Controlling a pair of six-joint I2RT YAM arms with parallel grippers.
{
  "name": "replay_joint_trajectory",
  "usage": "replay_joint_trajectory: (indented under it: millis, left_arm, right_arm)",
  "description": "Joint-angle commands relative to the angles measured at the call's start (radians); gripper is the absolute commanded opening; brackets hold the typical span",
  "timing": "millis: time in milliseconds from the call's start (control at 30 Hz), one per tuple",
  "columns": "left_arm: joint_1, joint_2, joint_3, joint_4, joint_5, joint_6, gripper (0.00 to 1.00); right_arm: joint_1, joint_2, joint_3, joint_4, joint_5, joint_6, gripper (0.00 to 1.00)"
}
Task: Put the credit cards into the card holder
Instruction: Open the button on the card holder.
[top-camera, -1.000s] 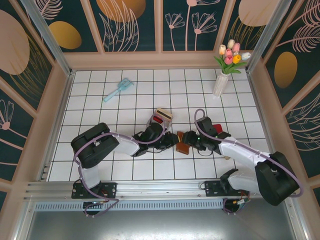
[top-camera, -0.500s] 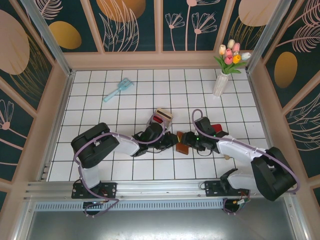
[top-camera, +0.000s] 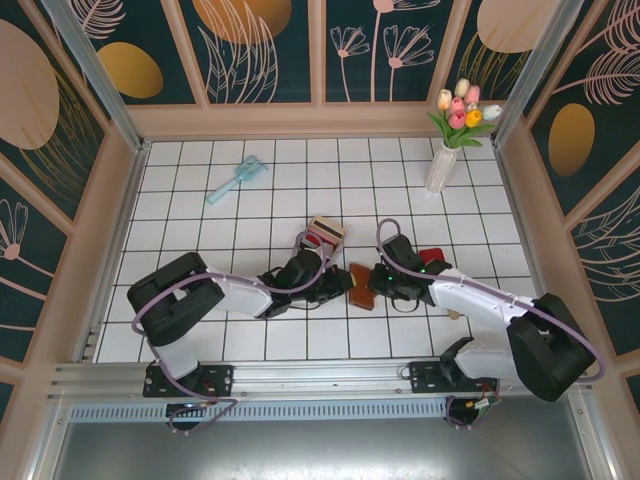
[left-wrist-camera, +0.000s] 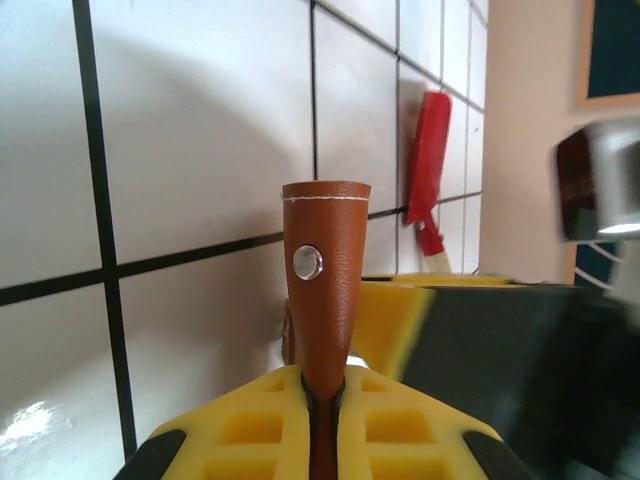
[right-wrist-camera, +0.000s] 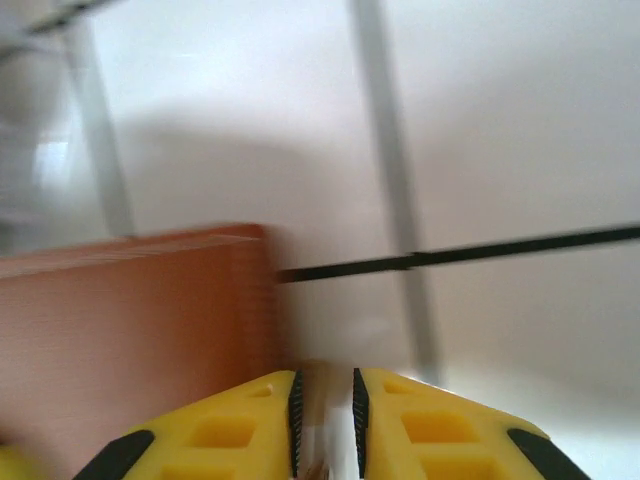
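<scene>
Our right gripper (right-wrist-camera: 325, 400) has edged toward the card holder (right-wrist-camera: 130, 320), now just left of its jaws, which have narrowed; whether they grip anything we cannot tell. Our left gripper (left-wrist-camera: 322, 400) clamps the holder's snap strap (left-wrist-camera: 322, 270), steadying it, likely for insertion. Bare tiles (right-wrist-camera: 500, 150) lie ahead of both.

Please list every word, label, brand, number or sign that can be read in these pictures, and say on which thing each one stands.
There is no readable text in these pictures.
card holder: plain brown leather with a bare metal snap; no brand mark on the part that shows.
clear tray: any print on its contents is too small to read.
</scene>
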Motion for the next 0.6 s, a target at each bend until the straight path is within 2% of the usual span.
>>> replay_joint_trajectory:
  millis: [0, 133, 200, 233, 300, 567]
  left_arm:
    - [0.01, -0.051, -0.003, 0.026, -0.037, 0.016, 0.09]
    - [0.01, -0.042, -0.009, 0.031, -0.031, 0.013, 0.09]
    - [0.009, -0.045, -0.01, 0.036, -0.035, 0.013, 0.08]
    - [0.01, -0.046, -0.01, 0.03, -0.04, 0.016, 0.09]
    - [0.011, -0.045, -0.002, 0.011, -0.043, 0.024, 0.1]
    - [0.011, -0.029, -0.007, 0.058, -0.022, 0.003, 0.1]
  right_arm:
    - [-0.01, 0.013, -0.032, -0.168, 0.124, 0.017, 0.22]
    - [-0.013, -0.019, -0.003, -0.175, 0.098, 0.024, 0.24]
    - [-0.015, -0.066, 0.023, -0.165, 0.092, 0.026, 0.19]
    - [-0.019, -0.086, 0.03, -0.155, 0.085, 0.025, 0.21]
    - [-0.039, -0.124, 0.027, -0.101, 0.023, 0.017, 0.36]
    - [-0.171, -0.159, -0.067, 0.117, -0.241, 0.038, 0.48]
